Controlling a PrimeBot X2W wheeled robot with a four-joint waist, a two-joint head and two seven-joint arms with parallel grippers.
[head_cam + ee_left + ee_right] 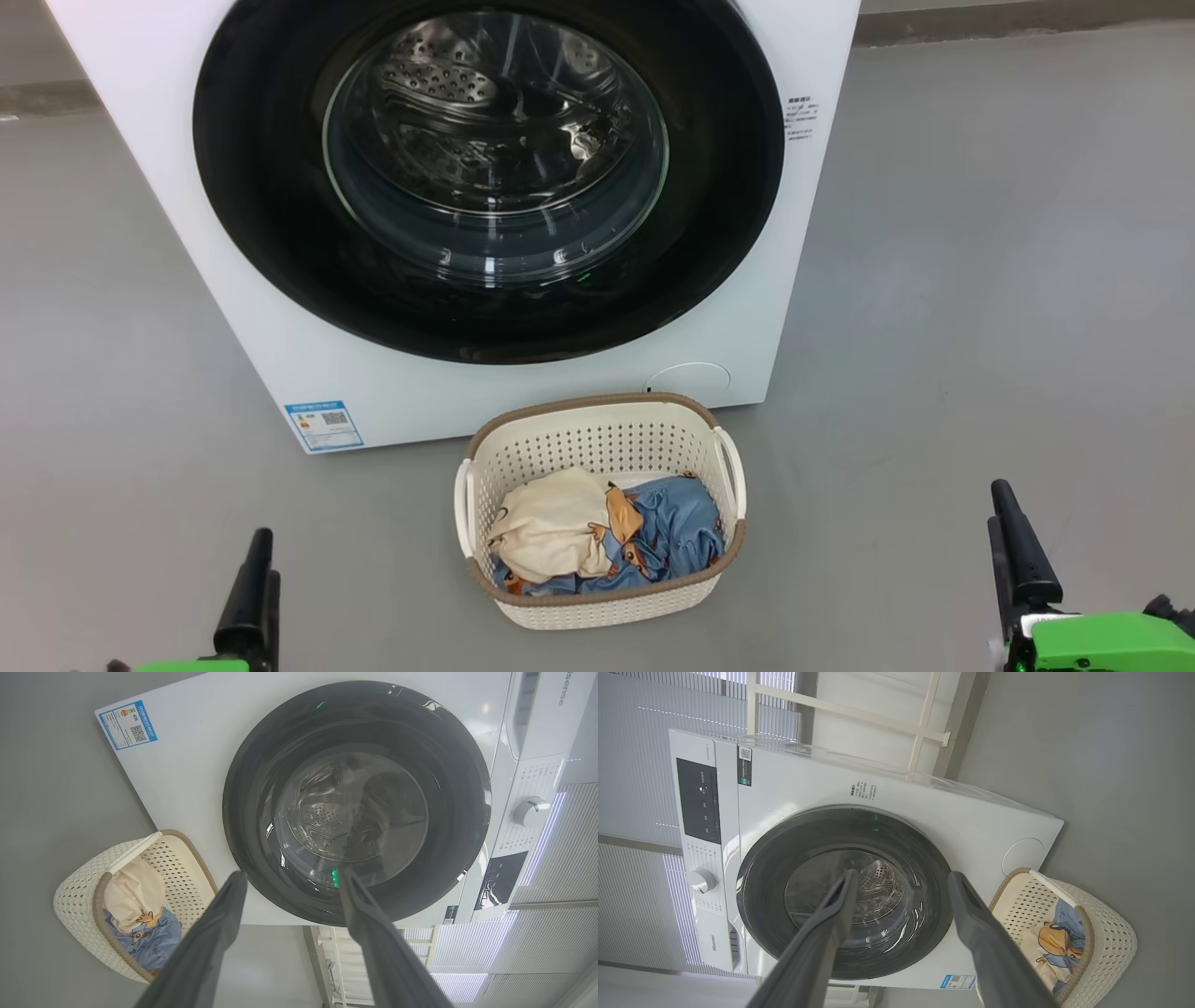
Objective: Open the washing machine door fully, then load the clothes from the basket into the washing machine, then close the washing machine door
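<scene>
Glossy black, the round door [280, 233] sits shut on the white washer [392, 397], steel drum [439, 79] dim behind its bulging glass; opening it is likely the step in hand. Soft clothes [597, 541] lie in the perforated basket [597, 407] before the washer; left gripper [292, 877] and right gripper [902, 876] gape wide, empty; next, one must hook the door's rim.

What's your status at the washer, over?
Left gripper, right gripper open, empty. Washing machine door shut. Clothes in basket, on floor before washing machine.

left end effector [290, 877]: fingers spread wide, empty | right end effector [901, 877]: fingers spread wide, empty
</scene>
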